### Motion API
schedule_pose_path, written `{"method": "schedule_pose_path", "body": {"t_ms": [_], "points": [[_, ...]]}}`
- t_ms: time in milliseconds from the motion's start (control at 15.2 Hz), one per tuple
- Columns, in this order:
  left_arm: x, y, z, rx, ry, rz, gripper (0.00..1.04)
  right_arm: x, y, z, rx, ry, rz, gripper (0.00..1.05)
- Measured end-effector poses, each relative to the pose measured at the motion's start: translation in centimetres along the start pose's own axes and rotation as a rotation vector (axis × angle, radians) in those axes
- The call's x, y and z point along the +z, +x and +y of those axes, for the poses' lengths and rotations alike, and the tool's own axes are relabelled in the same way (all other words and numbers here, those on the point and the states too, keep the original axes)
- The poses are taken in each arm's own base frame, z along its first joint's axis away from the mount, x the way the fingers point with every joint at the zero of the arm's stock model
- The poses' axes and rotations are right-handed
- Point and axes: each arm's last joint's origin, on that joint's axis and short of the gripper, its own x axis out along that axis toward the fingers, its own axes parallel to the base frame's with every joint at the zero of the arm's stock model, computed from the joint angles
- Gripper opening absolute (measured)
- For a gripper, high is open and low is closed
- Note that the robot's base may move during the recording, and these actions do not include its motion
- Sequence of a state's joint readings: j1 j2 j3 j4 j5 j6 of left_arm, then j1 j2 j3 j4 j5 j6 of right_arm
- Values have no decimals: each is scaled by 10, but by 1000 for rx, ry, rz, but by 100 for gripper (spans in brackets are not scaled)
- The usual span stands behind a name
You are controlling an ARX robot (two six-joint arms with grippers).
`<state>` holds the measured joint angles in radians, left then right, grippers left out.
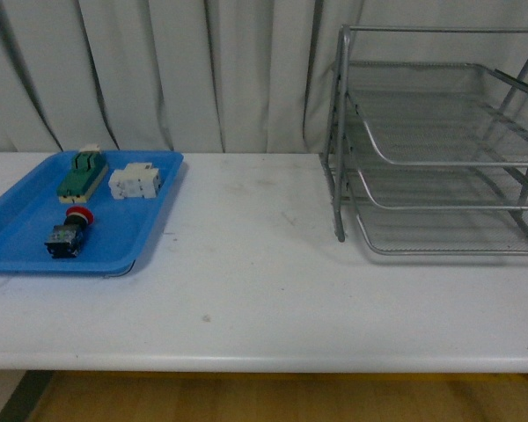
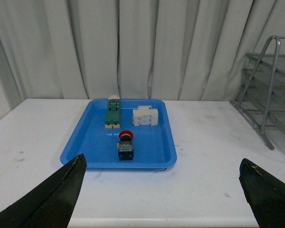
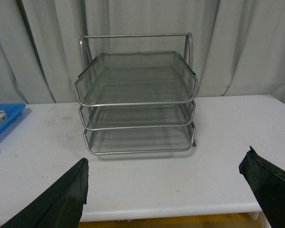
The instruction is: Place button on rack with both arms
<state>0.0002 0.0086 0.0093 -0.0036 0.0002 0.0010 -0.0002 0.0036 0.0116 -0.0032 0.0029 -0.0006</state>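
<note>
The button (image 1: 69, 232), red cap and black body, lies in the blue tray (image 1: 18, 229) at the table's left; it also shows in the left wrist view (image 2: 126, 146). The silver wire rack (image 1: 440, 149) stands at the right, three tiers, seen head-on in the right wrist view (image 3: 137, 102). My left gripper (image 2: 164, 164) is open and empty, held back from the tray near the table's front edge. My right gripper (image 3: 164, 164) is open and empty, facing the rack from the front edge. Neither arm shows in the front view.
In the blue tray (image 2: 90, 142), a green-topped block (image 1: 82, 174) and a white block (image 1: 135, 182) lie behind the button. White table (image 1: 264, 290) with a pale curtain behind. The tray's corner shows in the right wrist view (image 3: 9, 118).
</note>
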Motion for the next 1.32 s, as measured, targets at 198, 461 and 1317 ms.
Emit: {"method": "schedule_pose_path", "body": {"t_ms": [198, 461, 1317], "points": [[0, 0, 0, 0, 0, 0, 98, 0, 0, 0, 0, 0, 0, 98], [0, 0, 0, 0, 0, 0, 98, 0, 0, 0, 0, 0, 0, 98], [0, 0, 0, 0, 0, 0, 98, -37, 174, 2, 181, 935, 333, 98]]}}
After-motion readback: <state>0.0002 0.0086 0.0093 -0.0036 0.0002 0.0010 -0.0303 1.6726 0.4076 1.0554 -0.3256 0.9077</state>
